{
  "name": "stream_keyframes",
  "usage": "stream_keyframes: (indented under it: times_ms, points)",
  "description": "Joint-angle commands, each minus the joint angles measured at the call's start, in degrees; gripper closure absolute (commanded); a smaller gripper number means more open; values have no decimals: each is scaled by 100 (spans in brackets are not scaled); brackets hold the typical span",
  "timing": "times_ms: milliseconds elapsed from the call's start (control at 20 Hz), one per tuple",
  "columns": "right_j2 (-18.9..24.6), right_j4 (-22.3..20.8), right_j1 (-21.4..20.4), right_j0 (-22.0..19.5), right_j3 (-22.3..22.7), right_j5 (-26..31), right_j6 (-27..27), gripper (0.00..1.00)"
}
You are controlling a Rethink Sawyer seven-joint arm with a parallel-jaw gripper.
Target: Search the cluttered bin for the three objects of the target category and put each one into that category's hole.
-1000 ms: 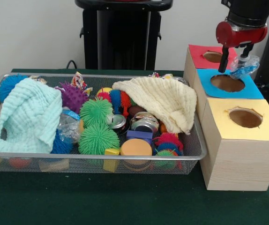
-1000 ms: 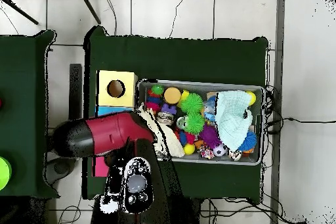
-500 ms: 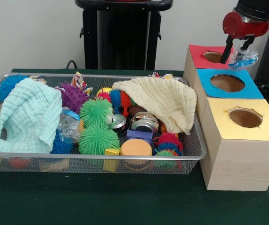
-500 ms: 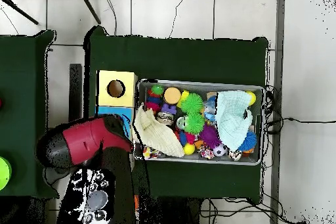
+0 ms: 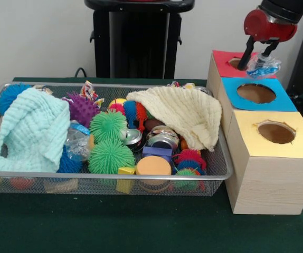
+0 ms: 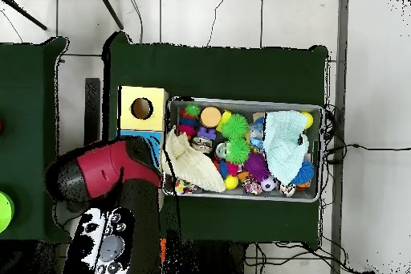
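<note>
My gripper [image 5: 257, 57] is open, with a crushed clear plastic bottle with blue on it [image 5: 260, 66] stuck to one finger. It hangs in the air above the far boxes, over the red-topped box's hole [image 5: 239, 63] and just behind the blue-topped box's hole [image 5: 256, 93]. A second crushed bottle [image 5: 77, 141] lies in the wire mesh bin [image 5: 109, 175], half under the mint cloth [image 5: 32, 129]. No third bottle shows. In the overhead view the red arm [image 6: 108, 176] covers the gripper and the hanging bottle; the bin [image 6: 241, 100] lies to its right.
The bin holds spiky rubber balls [image 5: 108, 126], shiny cans [image 5: 163, 139], coloured blocks and a cream cloth [image 5: 186, 113]. A yellow-topped box with a hole [image 5: 276, 132] stands nearest the camera, beside the bin. The robot's black pedestal [image 5: 138, 39] stands behind.
The gripper has risen with the bottle from over the blue hole's far side. It has then shifted left, toward the red hole. The bin's contents have not moved.
</note>
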Motion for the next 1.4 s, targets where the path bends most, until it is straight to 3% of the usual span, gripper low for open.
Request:
stream_keyframes:
  times_ms: [50, 500, 550, 1150, 1400]
  points:
    - [11, -6, 367, -225, -73, -301, 1112, 0]
    - [232, 157, 325, -447, 48, -341, 925, 0]
    - [240, 154, 310, -461, 75, -354, 920, 100]
    - [300, 150, 264, -494, 112, -451, 900, 100]
    - [460, 303, 209, -567, 198, -1162, 1064, 100]
